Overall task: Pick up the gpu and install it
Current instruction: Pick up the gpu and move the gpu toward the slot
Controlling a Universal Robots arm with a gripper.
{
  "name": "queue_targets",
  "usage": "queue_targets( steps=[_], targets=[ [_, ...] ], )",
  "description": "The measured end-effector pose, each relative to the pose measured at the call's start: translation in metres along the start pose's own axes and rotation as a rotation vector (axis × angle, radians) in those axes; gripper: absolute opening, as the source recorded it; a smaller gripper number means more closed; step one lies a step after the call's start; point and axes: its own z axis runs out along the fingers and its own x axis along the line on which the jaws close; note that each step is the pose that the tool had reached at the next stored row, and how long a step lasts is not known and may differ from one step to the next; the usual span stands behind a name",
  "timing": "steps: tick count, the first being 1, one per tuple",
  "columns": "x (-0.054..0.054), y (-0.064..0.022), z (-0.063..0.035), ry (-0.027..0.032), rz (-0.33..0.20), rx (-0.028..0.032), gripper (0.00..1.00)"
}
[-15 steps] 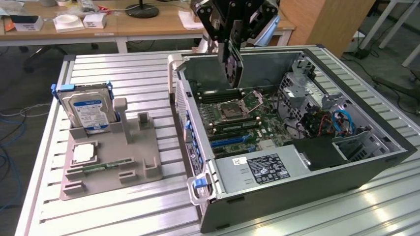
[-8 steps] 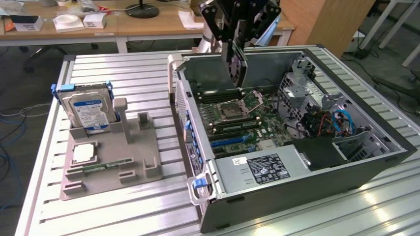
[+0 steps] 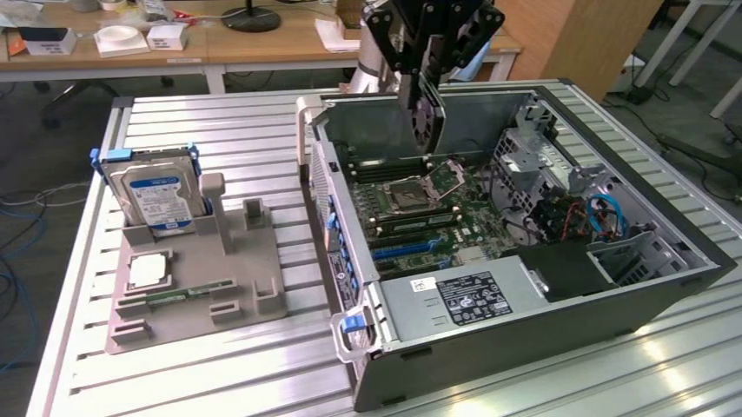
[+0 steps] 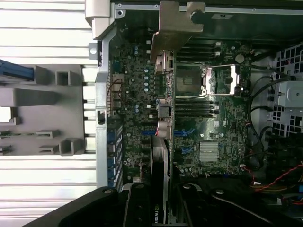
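Gripping the gpu between partly closed jaws, the gripper hangs over the open case. The card is held upright and edge-on, its black cooler side facing the exterior view's left. Its lower end is inside the case opening, above the motherboard and apparently clear of it. In the wrist view the card runs out from between the fingers, and its silver bracket is at the far end. There it lies across the board next to the CPU socket and the row of memory slots.

The case lies on its side on a slatted metal table, with a power supply at its near end and red and blue cables toward the exterior view's right.

Beside the case, on the exterior view's left, stands a grey holder. A blue-labelled hard drive is upright in its far end, a square chip lies flat on it, and a narrow green stick sits in a groove near its front.
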Motion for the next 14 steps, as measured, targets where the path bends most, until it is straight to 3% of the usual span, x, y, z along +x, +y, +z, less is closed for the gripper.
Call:
queue_targets(
  steps=[3, 7, 14],
  targets=[
    [-0.0024, 0.0000, 0.0000, 0.0000, 0.000, 0.0002, 0.27],
    [-0.0045, 0.0001, 0.0001, -0.0001, 0.000, 0.0060, 0.27],
    [-0.0073, 0.0001, 0.0001, -0.0004, 0.000, 0.0266, 0.27]
  ],
)
